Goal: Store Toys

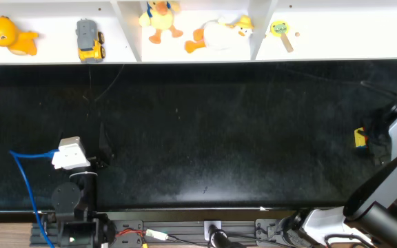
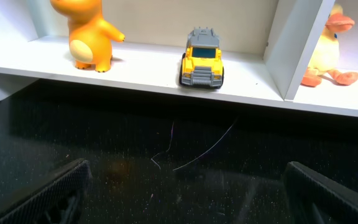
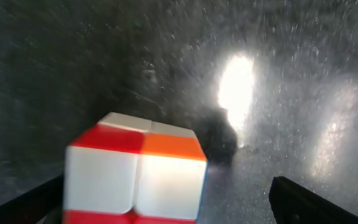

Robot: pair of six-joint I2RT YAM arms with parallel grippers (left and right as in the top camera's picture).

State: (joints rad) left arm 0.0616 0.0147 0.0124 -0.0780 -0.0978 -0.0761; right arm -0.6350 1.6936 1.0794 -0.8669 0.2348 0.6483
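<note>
Currently we list: 1 red, orange and white plastic puzzle cube (image 3: 135,171), right side of the black tabletop (image 1: 219,138), between the 2 spread fingers of the right gripper (image 3: 166,196); left gripper (image 2: 185,193), near left, fingers released, facing the white toy shelf (image 2: 241,93) along the far edge.

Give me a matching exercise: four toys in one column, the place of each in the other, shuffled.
1. yellow truck
2. standing duck plush
3. puzzle cube
4. green-headed stick toy

A. right end of the black table
B. right compartment
C. left compartment
D. middle compartment

Pairs: 1-C, 2-D, 3-A, 4-B.
</note>
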